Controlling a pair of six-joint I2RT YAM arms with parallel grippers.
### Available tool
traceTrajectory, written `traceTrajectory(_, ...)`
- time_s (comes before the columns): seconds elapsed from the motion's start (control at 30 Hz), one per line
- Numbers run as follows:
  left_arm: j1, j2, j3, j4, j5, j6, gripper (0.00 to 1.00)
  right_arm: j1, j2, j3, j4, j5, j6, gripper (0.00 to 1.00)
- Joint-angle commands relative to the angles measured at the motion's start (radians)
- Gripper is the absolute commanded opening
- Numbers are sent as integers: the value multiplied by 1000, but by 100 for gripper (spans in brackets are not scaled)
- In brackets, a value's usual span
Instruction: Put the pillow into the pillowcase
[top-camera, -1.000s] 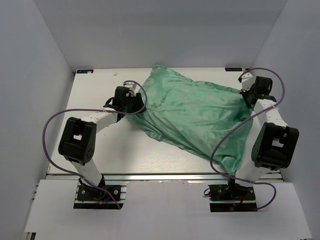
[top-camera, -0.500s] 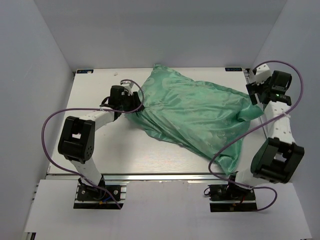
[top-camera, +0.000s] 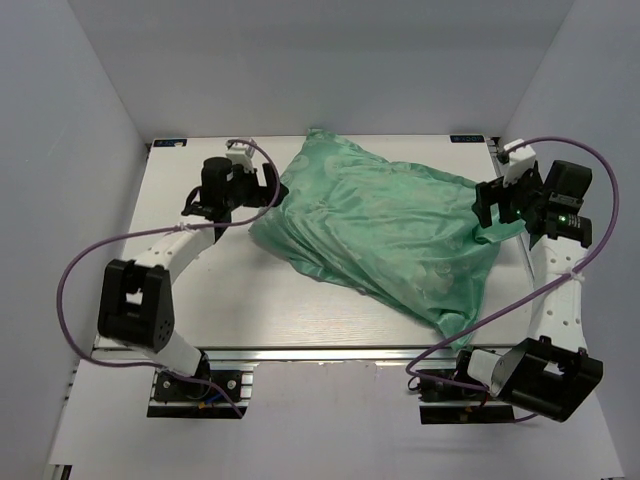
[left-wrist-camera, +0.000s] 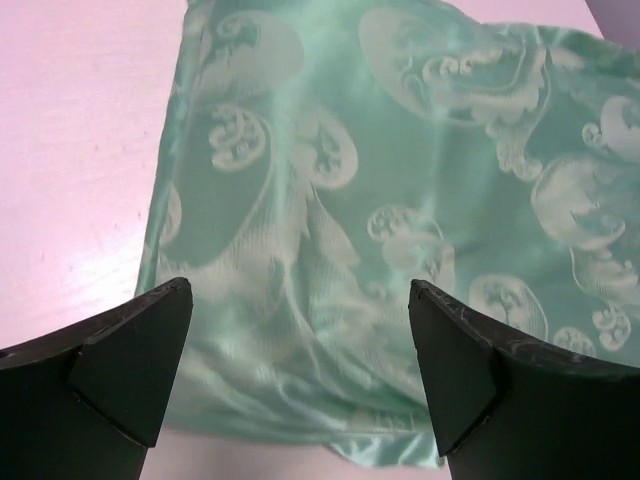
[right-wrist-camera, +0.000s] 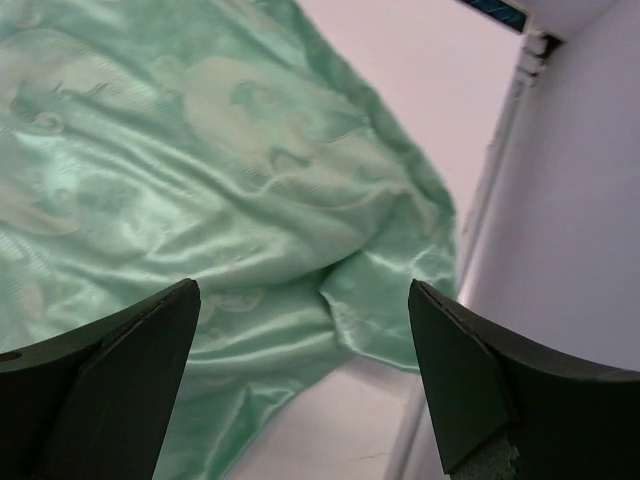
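The pillowcase lies flat and wrinkled across the middle of the table, glossy mint green face up, with a woven swirl pattern. The pillow is hidden. My left gripper stands open just off the pillowcase's left end. In the left wrist view the left gripper hovers above that end of the pillowcase with nothing between the fingers. My right gripper is open by the right corner. From the right wrist, the right gripper looks down on a folded corner of the pillowcase.
White walls close in the table on three sides; the right wall is close beside my right gripper. Purple cables loop off both arms. Bare tabletop shows left of and in front of the pillowcase.
Both grippers have opened and let go of the pillowcase. The left arm drew back up and left; the right arm rose. The pillowcase's ends settled onto the table.
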Motion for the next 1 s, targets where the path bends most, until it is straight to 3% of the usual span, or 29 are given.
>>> traceTrajectory(0.0,49,152,121,-35,64,-1,98,-3,-36,-40,-38,-110,44,89)
traceTrajectory(0.17,64,327,266,-109,47,-72,98,-3,-102,-100,-44,-122,20,89)
traceTrajectory(0.37,173,443,247,43,222,-267,98,-3,-152,-172,-31,-125,-8,90)
traceTrajectory(0.57,158,607,306,65,568,-273,98,-3,-158,-203,-23,-139,13,89)
traceTrajectory(0.83,73,644,287,-44,725,-132,97,-3,-169,-217,-14,-131,23,89)
traceTrajectory(0.87,64,637,277,-35,731,-133,95,-3,-171,-215,-14,-131,24,89)
traceTrajectory(0.97,75,608,208,75,759,-218,64,-3,-177,-220,-14,-131,27,89)
